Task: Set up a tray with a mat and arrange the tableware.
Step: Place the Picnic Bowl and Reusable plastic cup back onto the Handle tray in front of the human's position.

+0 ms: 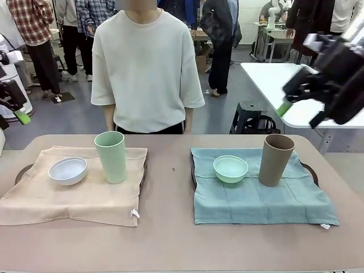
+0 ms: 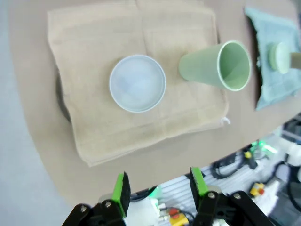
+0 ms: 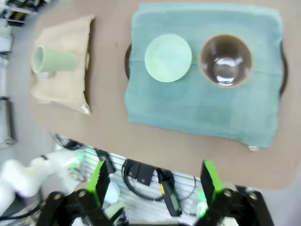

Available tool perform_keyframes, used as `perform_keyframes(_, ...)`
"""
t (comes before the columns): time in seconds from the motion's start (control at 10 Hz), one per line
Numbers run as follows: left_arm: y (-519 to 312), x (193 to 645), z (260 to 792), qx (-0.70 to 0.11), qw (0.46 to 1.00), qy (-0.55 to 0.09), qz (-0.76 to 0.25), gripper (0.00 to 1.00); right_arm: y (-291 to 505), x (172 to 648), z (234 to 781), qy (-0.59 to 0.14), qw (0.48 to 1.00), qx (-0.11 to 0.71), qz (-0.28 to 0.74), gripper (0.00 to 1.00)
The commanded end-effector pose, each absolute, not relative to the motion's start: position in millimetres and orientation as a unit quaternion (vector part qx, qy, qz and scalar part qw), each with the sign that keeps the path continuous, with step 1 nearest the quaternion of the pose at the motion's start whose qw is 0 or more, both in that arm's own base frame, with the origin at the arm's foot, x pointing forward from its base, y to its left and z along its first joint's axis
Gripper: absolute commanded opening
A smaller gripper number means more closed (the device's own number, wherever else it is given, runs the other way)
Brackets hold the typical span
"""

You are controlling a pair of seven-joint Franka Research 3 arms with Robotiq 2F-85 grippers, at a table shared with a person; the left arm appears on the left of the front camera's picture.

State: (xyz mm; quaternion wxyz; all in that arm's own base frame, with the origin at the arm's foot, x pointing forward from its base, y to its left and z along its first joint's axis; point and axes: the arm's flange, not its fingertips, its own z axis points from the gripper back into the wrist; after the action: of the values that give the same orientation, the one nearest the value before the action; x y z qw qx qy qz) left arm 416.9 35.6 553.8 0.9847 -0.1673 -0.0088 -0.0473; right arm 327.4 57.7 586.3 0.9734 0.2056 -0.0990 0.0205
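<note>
Behind the counter (image 1: pixel 170 239) a person stood w/ arms down while you looked on. Both trays seemed set: beige mat (image 1: pixel 79 187) carried the white bowl (image 1: pixel 67 170) beside the pale green cup (image 1: pixel 111 156); teal mat (image 1: pixel 256 193) carried the mint bowl (image 1: pixel 230 168) next to the taupe cup (image 1: pixel 276 160). Little looked left, I'd judge. Left gripper (image 2: pixel 160 188) hung high over its mat, fingers apart, empty; right gripper (image 3: pixel 155 181) likewise raised, fingers wide, nothing held.
</note>
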Motion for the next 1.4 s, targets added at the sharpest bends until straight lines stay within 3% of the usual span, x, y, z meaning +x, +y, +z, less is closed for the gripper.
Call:
perform_keyframes(0.0, 56, 418, 561, -0.209, 0.977, -0.013, -0.047, 0.68, 21, 313, 577, -0.117, 0.961, 0.25, 0.011, 1.0)
perform_keyframes(0.1, 53, 417, 557, -0.172, 0.983, -0.029, -0.061, 0.68, 26, 314, 575, -0.098, 0.973, 0.21, -0.02, 1.0)
perform_keyframes(0.4, 58, 415, 558, -0.185, 0.982, -0.018, -0.041, 0.68, 12, 315, 582, -0.113, 0.968, 0.224, -0.012, 1.0)
perform_keyframes(0.6, 111, 406, 563, -0.298, 0.953, -0.042, 0.039, 0.68, -45, 307, 577, -0.108, 0.927, 0.358, -0.017, 1.0)
perform_keyframes(0.9, 184, 381, 560, -0.425, 0.901, -0.045, 0.076, 0.68, -131, 277, 566, -0.119, 0.852, 0.508, -0.04, 1.0)
perform_keyframes(1.2, 237, 357, 557, -0.533, 0.839, -0.073, 0.076, 0.68, -177, 255, 549, -0.131, 0.774, 0.619, -0.025, 1.0)
perform_keyframes(1.3, 239, 359, 556, -0.54, 0.834, -0.083, 0.077, 0.68, -173, 259, 542, -0.129, 0.772, 0.62, -0.049, 1.0)
